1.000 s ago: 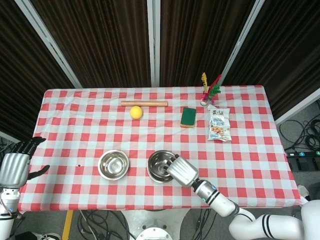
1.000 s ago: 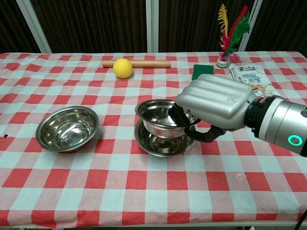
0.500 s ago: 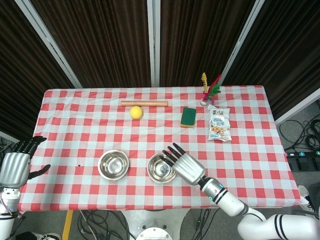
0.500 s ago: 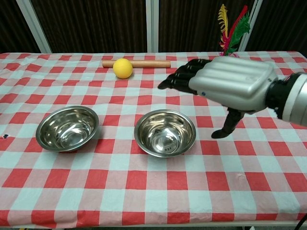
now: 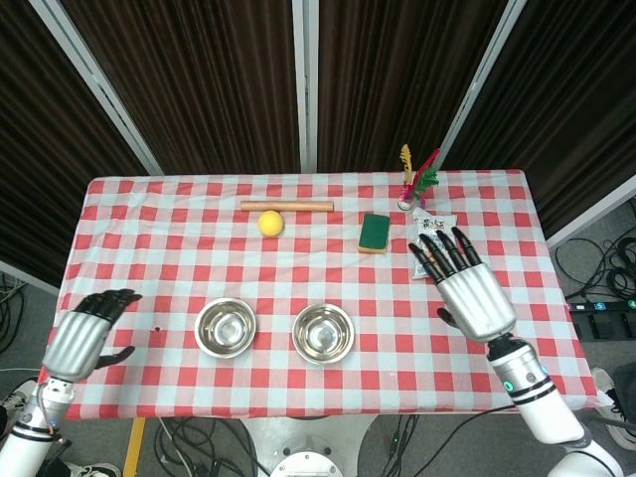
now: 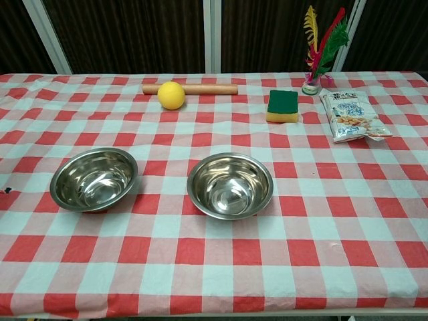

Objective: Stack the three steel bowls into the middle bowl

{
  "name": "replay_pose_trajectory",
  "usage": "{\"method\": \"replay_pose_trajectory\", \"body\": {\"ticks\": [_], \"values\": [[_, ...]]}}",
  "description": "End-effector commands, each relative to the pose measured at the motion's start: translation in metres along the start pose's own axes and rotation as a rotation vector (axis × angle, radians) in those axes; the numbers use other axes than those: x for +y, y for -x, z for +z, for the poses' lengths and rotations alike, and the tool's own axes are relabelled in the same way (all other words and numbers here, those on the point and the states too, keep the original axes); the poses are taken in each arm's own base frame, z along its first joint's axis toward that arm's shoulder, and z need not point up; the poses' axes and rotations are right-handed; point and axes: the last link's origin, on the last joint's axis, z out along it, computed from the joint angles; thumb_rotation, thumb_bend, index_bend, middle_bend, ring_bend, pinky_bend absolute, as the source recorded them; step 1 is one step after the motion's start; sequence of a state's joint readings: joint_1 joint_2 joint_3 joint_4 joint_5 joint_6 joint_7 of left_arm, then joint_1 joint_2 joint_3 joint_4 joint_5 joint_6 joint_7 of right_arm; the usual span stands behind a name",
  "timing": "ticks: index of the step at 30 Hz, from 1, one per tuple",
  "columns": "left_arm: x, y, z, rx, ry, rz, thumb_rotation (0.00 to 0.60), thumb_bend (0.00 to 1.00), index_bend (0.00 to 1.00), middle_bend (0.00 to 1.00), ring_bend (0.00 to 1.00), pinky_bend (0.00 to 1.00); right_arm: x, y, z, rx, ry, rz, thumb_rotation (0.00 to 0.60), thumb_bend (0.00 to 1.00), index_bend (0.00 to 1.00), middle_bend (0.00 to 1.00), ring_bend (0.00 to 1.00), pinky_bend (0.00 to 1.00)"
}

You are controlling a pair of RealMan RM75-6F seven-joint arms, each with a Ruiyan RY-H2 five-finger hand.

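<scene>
Two steel bowl positions are seen on the surface (image 5: pixel 149 214), which is covered with a red-and-white checked cloth. The middle bowl (image 5: pixel 323 333) sits near the front edge at the centre; whether another bowl is nested inside it cannot be told from either view. The left bowl (image 5: pixel 225 326) stands just beside it, apart and not touching, upright and with nothing seen inside.

The right robot hand (image 5: pixel 465 288) is held above the surface to the right of the middle bowl, well apart from it, with its fingers spread and nothing held. Part of the snack packet (image 5: pixel 434 231) is covered by its fingertips in the head view. The left robot hand (image 5: pixel 85 336) is seen at the left front corner of the surface, fingers apart and loosely curved, nothing gripped. Neither robot hand is shown in the chest view.

Toward the back of the surface, a yellow ball (image 5: pixel 270 223) lies just in front of a wooden rolling pin (image 5: pixel 286 206), seemingly touching it. A green-and-yellow sponge (image 5: pixel 375 233) is placed to the right of these, and a feathered shuttlecock (image 5: pixel 415 182) stands upright near the back edge, behind the snack packet.
</scene>
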State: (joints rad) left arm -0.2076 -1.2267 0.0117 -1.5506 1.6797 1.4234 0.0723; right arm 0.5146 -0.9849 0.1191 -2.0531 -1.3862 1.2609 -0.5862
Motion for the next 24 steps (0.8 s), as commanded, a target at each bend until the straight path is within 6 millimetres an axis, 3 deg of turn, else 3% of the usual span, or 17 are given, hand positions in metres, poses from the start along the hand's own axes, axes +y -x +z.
{"method": "replay_pose_trajectory", "body": {"ticks": [1, 5, 10, 24], "values": [[0.038, 0.015, 0.009, -0.098, 0.174, 0.041, 0.6, 0.12, 0.27, 0.31, 0.25, 0.31, 0.024, -0.011, -0.009, 0.025, 0.076, 0.045, 0.6, 0.0, 0.0, 0.06, 0.0, 0.0], [0.063, 0.033, 0.022, -0.171, 0.291, 0.086, 0.6, 0.12, 0.28, 0.32, 0.25, 0.31, 0.032, -0.011, -0.013, 0.022, 0.084, 0.05, 0.6, 0.0, 0.0, 0.06, 0.0, 0.0], [0.079, 0.049, 0.04, -0.222, 0.347, 0.12, 0.6, 0.16, 0.29, 0.33, 0.25, 0.32, 0.036, -0.006, -0.016, 0.007, 0.085, 0.057, 0.6, 0.0, 0.0, 0.06, 0.0, 0.0], [0.08, 0.087, 0.068, -0.273, 0.384, 0.209, 0.6, 0.22, 0.36, 0.39, 0.32, 0.38, 0.05, 0.003, -0.021, -0.014, 0.113, 0.075, 0.6, 0.0, 0.0, 0.06, 0.0, 0.0]]}}
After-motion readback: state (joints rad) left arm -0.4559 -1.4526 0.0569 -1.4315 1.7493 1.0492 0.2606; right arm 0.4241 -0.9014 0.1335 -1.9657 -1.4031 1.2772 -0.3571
